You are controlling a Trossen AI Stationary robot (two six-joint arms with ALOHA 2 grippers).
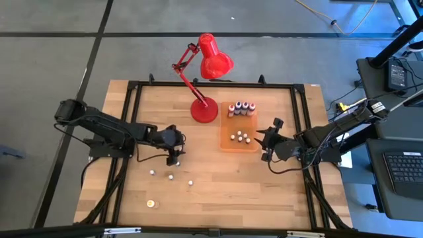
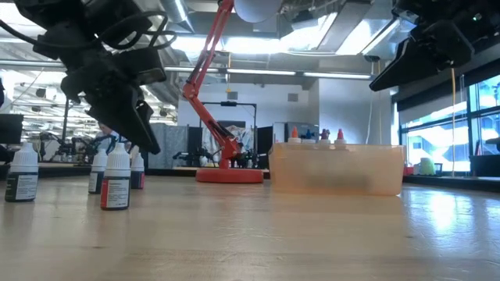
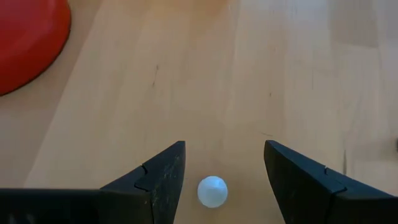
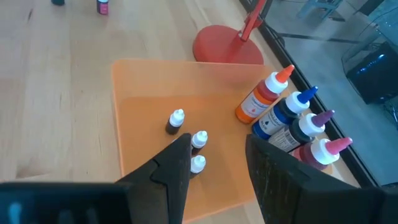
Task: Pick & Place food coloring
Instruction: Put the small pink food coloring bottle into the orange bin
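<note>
While our right gripper (image 4: 214, 165) hangs with jaws parted over the flat orange translucent tray (image 1: 228, 143), our left gripper (image 3: 221, 177) hovers with jaws spread around a tiny white-capped food coloring bottle (image 3: 212, 191) standing on the pale wooden worktop (image 1: 218, 185).

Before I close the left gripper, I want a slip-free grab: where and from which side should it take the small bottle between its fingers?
Grip the small bottle from straight above, fingers closing on opposite sides just below its white cap. It stands upright on the table, only its round cap showing, and the left gripper is open around it.
</note>
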